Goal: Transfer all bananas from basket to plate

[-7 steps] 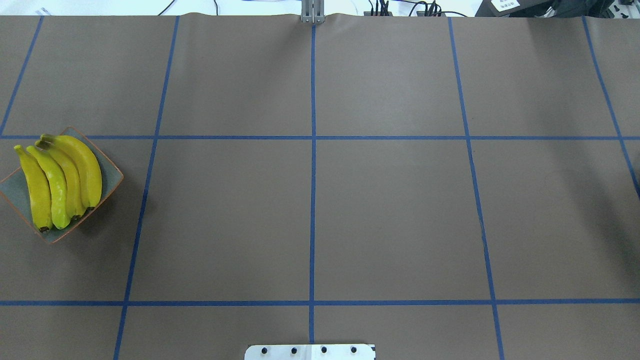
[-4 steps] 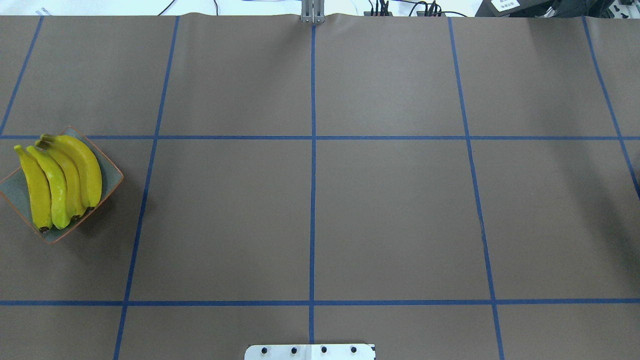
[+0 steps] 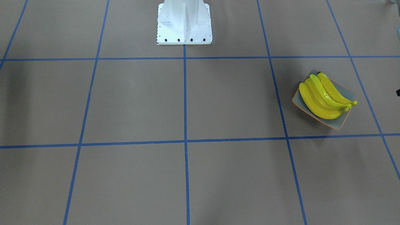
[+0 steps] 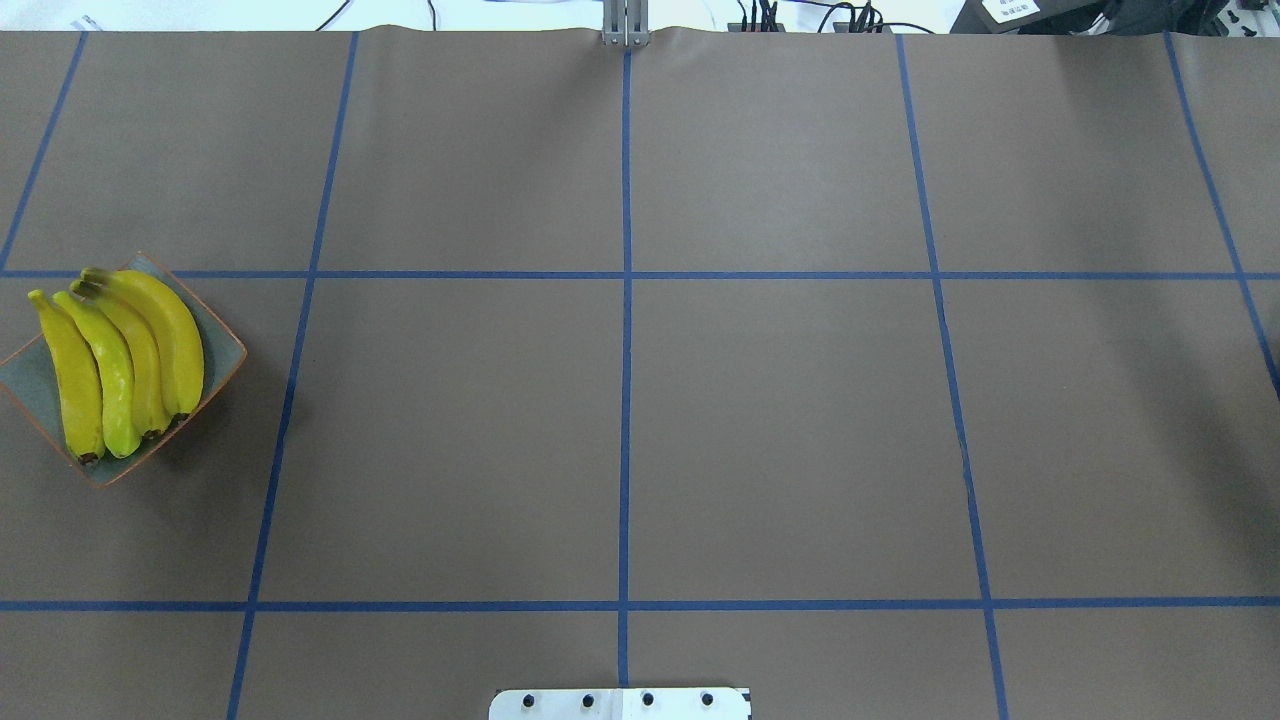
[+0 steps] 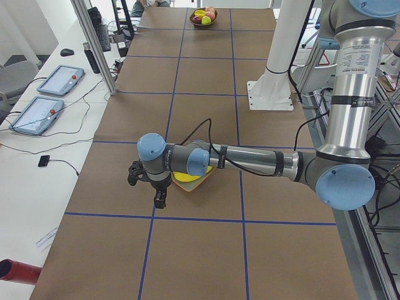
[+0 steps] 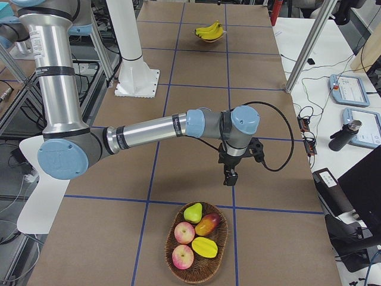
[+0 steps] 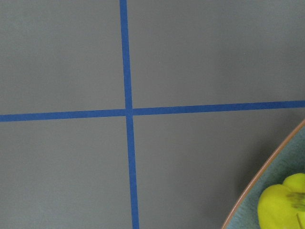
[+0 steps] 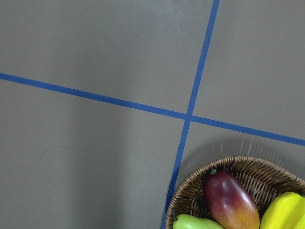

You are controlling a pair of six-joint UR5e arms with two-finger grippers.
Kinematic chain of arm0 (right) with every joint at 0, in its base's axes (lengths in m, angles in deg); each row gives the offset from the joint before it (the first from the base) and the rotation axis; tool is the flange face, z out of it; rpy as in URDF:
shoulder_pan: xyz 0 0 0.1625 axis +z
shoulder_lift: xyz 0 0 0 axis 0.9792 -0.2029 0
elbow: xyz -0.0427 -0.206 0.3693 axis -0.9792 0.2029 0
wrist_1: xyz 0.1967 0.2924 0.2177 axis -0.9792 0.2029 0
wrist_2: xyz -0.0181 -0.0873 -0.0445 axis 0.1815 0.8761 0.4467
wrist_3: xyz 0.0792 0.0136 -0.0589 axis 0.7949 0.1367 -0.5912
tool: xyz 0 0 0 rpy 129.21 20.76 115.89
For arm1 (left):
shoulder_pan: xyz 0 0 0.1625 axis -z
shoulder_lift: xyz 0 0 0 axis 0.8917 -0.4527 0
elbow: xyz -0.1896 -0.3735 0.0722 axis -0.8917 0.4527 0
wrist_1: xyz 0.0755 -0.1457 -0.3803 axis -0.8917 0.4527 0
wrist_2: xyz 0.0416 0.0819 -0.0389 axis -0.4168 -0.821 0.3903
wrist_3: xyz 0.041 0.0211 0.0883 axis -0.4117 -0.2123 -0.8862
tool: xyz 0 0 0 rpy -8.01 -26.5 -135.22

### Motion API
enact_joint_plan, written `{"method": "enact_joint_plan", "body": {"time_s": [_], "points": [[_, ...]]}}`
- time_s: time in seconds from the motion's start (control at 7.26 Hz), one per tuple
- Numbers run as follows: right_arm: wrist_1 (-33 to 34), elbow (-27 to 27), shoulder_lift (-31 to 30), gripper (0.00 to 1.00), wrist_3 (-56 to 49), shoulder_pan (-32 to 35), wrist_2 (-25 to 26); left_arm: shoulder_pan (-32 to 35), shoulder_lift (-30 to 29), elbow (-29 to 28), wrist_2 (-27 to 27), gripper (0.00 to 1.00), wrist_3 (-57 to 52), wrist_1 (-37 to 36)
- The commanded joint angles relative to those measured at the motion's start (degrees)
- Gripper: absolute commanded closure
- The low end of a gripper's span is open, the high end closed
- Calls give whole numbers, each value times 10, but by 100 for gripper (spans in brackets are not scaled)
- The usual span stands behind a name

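Bananas: four bananas (image 4: 120, 365), bright yellow and glossy, lie side by side on the plate (image 4: 222, 350). Their ends bunch close at the far side and fan out at the near side.
Plate: square, grey-green with an orange rim, turned corner-on to the blue tape (image 4: 625, 400) grid. It sits at the robot's left end of the table (image 4: 780, 430).
Basket: the wicker basket (image 8: 248, 168) is at the robot's right end, well apart from the plate. It holds a green pear (image 6: 192, 213), a mango (image 6: 207, 224), two apples (image 6: 182, 256) and a yellow fruit (image 6: 204, 246).
Left gripper: the left gripper (image 5: 150, 184) shows only in the side view. It points down over the table just beside the plate, on the side away from the robot. The forearm (image 5: 250, 161) crosses over the plate and hides part of it. Clenched or released: released.
Left wrist view: a tape crossing, with the plate's rim and one banana's end in the lower right corner.
Right gripper: the right gripper (image 6: 229, 177) shows only in the side view. It points down over the table near the basket. Clenched or released: released.
Right wrist view: a tape crossing, with the basket's rim at lower right.
Pedestal: the white pedestal (image 3: 184, 22) stands at the table's robot-side edge.
Bench: two tablets (image 5: 60, 80) lie on the white side bench.
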Motion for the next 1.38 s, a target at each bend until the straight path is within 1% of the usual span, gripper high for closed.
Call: {"method": "enact_joint_plan", "body": {"time_s": [0.0,0.41,0.69,0.83,1.24], "points": [[18,-6,-1,0,-13,0,-1,18,3,-6,0,0,-39,-1],[17,-3,-8,0,-13,0,-1,28,-1,-4,7,0,-36,-11],[10,5,-11,0,-13,0,2,39,-12,-4,24,0,-30,-35],[10,7,-11,0,-13,0,3,43,-18,-2,25,0,-10,-36],[9,8,-13,0,-11,-1,4,44,-26,-2,23,0,-9,-28]]}}
